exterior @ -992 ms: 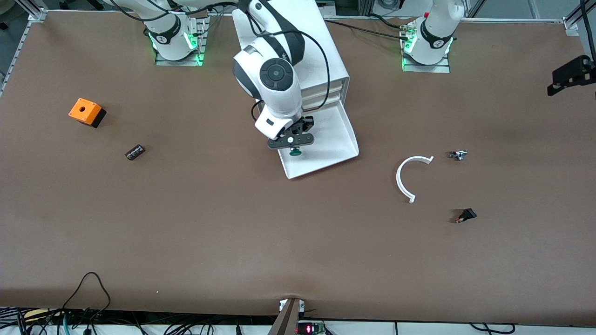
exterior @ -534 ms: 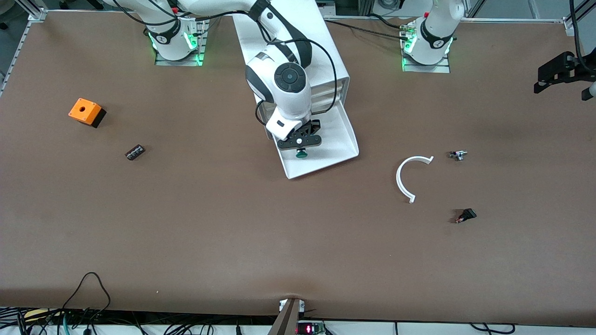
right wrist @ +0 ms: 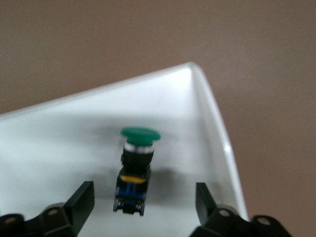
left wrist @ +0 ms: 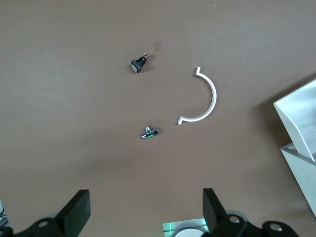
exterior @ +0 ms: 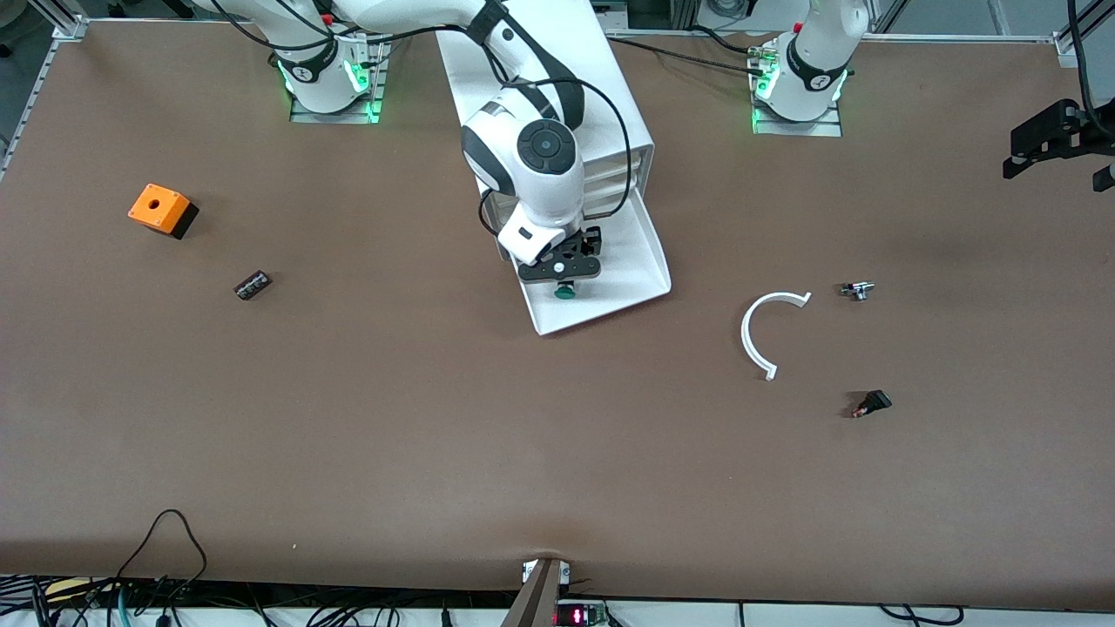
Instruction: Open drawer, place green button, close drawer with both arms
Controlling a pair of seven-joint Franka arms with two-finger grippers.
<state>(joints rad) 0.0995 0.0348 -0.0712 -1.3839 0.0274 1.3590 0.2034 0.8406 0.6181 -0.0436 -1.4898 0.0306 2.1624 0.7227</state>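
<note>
The drawer [exterior: 629, 261] stands pulled out of the white cabinet [exterior: 557, 70] toward the front camera. The button [exterior: 565, 293] with its green cap lies in the drawer near its front rim. My right gripper [exterior: 559, 272] hangs just over it, open. In the right wrist view the button [right wrist: 134, 173] rests on the drawer floor [right wrist: 59, 133] between the spread fingers of the right gripper [right wrist: 143, 193], touching neither. My left gripper [exterior: 1058, 139] waits above the table's edge at the left arm's end; in the left wrist view it [left wrist: 144, 201] is open and holds nothing.
An orange box with a hole [exterior: 161, 210] and a small black switch block [exterior: 253, 285] lie toward the right arm's end. A white curved strip [exterior: 766, 331], a small metal part [exterior: 857, 290] and a black part [exterior: 871, 403] lie toward the left arm's end.
My right gripper carried the button over the drawer, then opened and let it go; the button now lies in the drawer. The left gripper shifted only slightly.
</note>
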